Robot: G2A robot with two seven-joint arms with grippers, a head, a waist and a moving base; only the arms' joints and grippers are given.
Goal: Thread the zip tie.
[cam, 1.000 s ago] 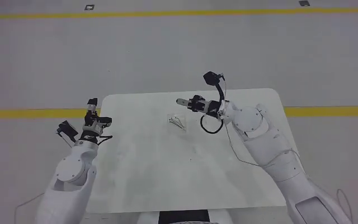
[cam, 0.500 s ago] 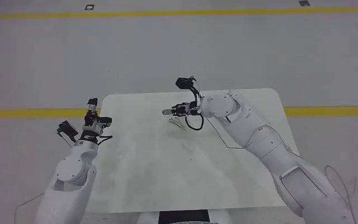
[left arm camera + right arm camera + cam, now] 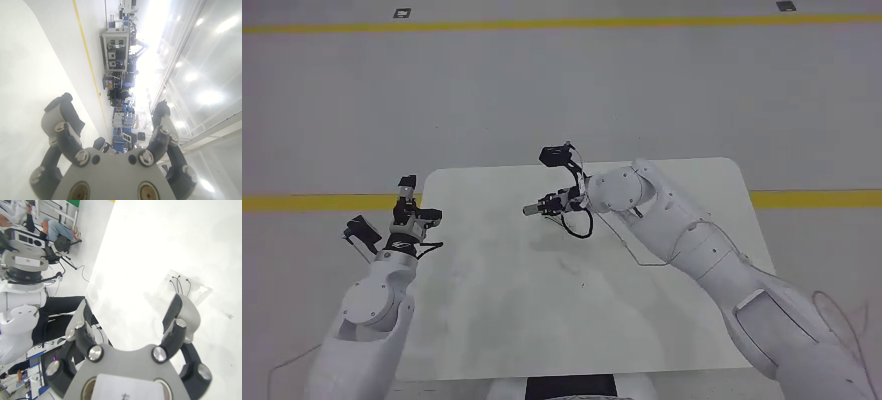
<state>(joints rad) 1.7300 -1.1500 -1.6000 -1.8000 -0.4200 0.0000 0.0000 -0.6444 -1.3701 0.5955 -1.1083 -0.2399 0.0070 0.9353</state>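
Observation:
Several thin black zip ties [image 3: 178,284] lie bunched on a clear flat sheet [image 3: 203,290] on the white table [image 3: 642,300]. My right gripper [image 3: 131,302] hovers open just short of them, one fingertip [image 3: 176,302] close to their ends, with nothing held. From the top, the right gripper [image 3: 532,209] sits over the table's back middle, pointing left. My left gripper [image 3: 407,205] stays at the table's left edge; its wrist view shows the left gripper [image 3: 113,101] open and empty, aimed out into the room.
A black cable loop [image 3: 580,225] hangs from the right wrist above the table. The table's near half [image 3: 572,320] is bare white surface. The left edge of the table [image 3: 98,255] runs well away from the right gripper.
My right arm has swung left across the back of the table, bringing its gripper over the zip ties. The left arm has stayed still.

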